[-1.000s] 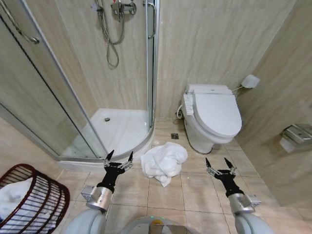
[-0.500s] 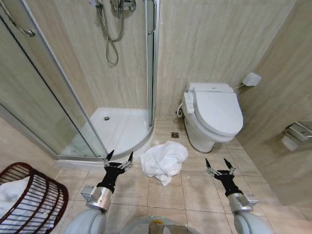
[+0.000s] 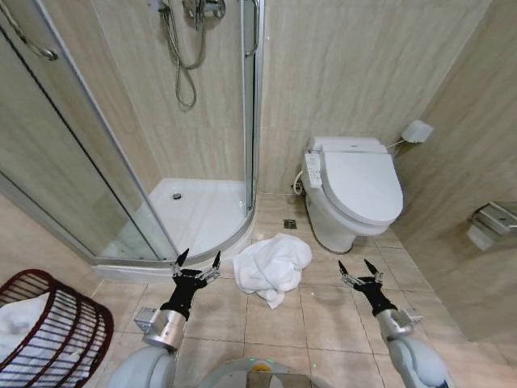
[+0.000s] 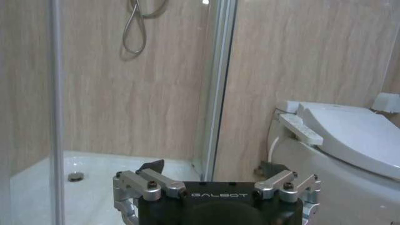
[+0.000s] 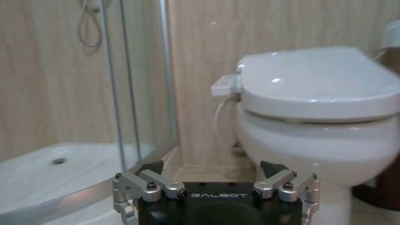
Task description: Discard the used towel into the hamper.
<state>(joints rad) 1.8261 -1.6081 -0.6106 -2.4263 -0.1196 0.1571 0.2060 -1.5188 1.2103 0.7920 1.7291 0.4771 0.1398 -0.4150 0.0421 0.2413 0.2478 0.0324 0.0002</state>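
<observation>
towel (image 3: 272, 265) crumpled on floor, frame centre, below toilet (image 3: 353, 194) | soft, light, limp; pinch top fold | hamper (image 3: 50, 331) lower left | left gripper (image 3: 196, 262) wide, empty | right gripper (image 3: 359, 272) wide, empty

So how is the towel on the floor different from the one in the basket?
The towel on the floor lies crumpled in a heap on the tiles between the shower tray and the toilet. The other towel sits inside the hamper, partly hidden behind its dark ribs. Both are white.
</observation>
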